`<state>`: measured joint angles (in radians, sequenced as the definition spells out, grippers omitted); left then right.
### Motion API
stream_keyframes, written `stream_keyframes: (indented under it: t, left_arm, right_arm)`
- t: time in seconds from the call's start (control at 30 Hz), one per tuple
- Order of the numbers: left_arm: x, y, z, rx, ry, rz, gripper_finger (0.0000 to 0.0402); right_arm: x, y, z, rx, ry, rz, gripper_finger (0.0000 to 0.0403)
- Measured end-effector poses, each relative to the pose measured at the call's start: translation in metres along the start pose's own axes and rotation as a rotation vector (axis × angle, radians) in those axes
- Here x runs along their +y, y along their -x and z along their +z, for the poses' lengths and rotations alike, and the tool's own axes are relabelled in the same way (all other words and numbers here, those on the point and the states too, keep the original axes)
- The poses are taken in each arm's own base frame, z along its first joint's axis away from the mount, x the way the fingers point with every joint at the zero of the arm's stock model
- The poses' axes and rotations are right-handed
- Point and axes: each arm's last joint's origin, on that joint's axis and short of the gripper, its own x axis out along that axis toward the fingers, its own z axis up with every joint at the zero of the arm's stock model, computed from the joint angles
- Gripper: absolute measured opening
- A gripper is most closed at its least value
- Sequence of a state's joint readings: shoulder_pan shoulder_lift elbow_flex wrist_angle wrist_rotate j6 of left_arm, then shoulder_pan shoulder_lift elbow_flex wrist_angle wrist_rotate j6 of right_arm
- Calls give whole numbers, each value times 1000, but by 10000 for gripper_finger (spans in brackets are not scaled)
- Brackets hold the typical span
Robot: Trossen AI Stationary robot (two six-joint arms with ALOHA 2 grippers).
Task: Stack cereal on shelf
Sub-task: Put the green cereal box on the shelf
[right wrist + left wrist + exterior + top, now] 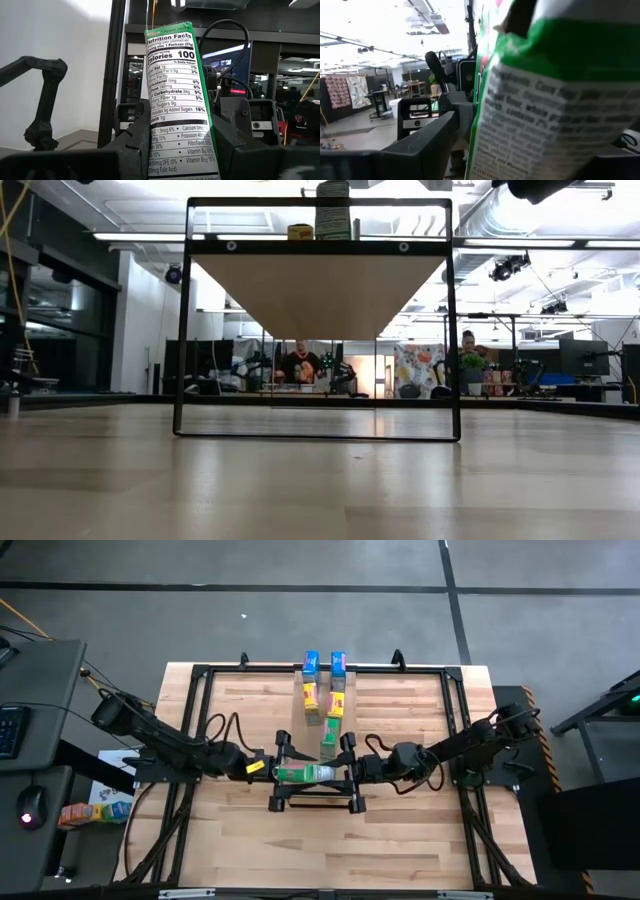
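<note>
A green cereal box [305, 773] sits over the pale shelf board [315, 795] in its black frame, between my two grippers. My right gripper [343, 770] is shut on it from the right. My left gripper [280, 768] is open, with a finger on either side of the box's left end [555, 100]. In the low view the box [333, 210] shows above the shelf's top edge [320, 246]. A second green box [328, 743], two yellow boxes [312, 700] and two blue boxes [311, 662] stand on the shelf board. My right gripper pinches the green box between its two fingers, one on each broad face beside the nutrition panel [175, 150]. The fingers [132, 145] come level from the table's right side. The box lies level in the hold, up in the air.
The shelf's black frame [455, 330] stands mid-table with open tabletop under and in front of it. A black rail frame [200, 675] runs round the table's edges. People sit in the room beyond the table [300, 365].
</note>
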<state>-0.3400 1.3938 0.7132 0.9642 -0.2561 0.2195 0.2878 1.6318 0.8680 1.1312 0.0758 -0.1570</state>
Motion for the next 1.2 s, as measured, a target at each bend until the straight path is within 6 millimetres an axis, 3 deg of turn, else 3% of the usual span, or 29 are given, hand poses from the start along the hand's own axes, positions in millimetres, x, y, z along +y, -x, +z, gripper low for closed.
stream_keyframes:
  t: [0.17,0.37,0.5,0.63,0.77,0.93,1.03,1.2]
  left_arm:
    - [2,4,4,39,-3,8,234]
    - [5,9,10,86,12,6,161]
    - [5,10,9,101,9,6,121]
    - [6,11,8,132,-3,27,117]
    - [10,21,19,172,-13,61,131]
    - [13,41,34,217,17,141,127]
    - [12,53,26,258,66,253,122]
    - [15,71,-9,267,188,505,123]
  right_arm:
    - [-1,0,0,3,0,-18,110]
    - [-2,0,-1,16,-24,-76,116]
    - [-2,0,-1,20,-43,-79,147]
    - [0,1,5,22,-30,-75,199]
    - [0,7,24,65,28,-73,244]
    - [2,21,49,177,35,-92,266]
    - [5,28,59,217,42,-132,267]
    - [11,32,64,235,72,-181,268]
